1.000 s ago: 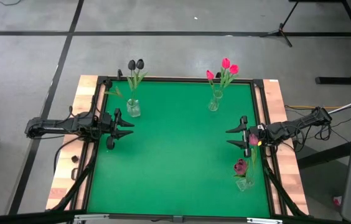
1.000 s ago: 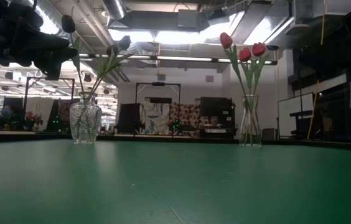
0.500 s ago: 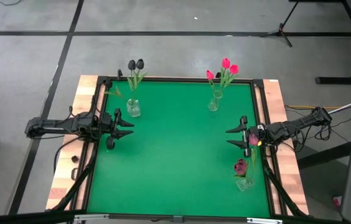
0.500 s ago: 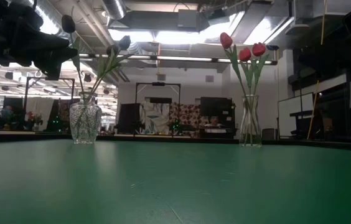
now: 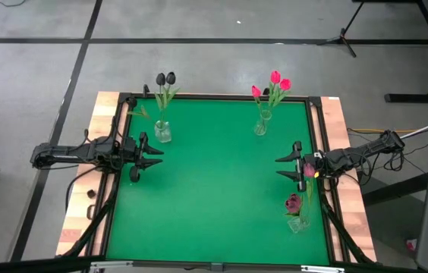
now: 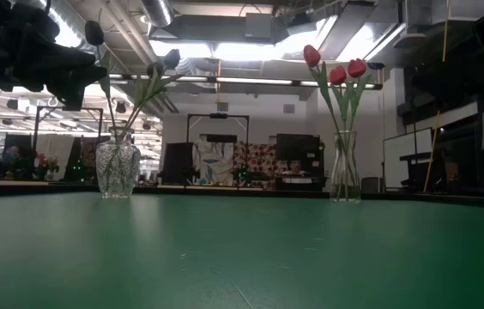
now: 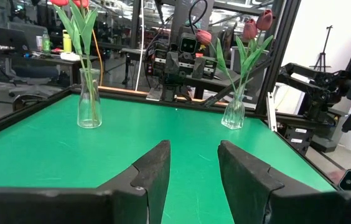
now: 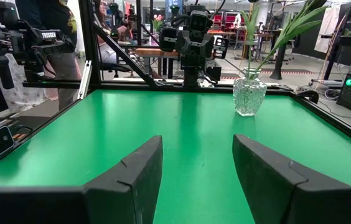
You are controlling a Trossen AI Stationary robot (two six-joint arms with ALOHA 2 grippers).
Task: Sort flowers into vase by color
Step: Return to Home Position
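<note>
Three glass vases stand on the green table. A round patterned vase (image 5: 162,132) near the far left corner holds black tulips (image 5: 165,78). A slim vase (image 5: 260,123) near the far right holds bright pink-red tulips (image 5: 276,83). A third vase (image 5: 298,221) near the right edge holds maroon tulips (image 5: 295,202). My left gripper (image 5: 153,157) hovers open at the left edge, beside the black-tulip vase. My right gripper (image 5: 284,167) hovers open at the right edge, just beyond the maroon tulips. Neither holds anything.
The table's green middle (image 5: 218,182) lies bare between the grippers. A black frame and wooden boards (image 5: 82,193) border the mat. In the right wrist view, a person (image 8: 51,25) stands beyond the table's edge. Room equipment fills the background.
</note>
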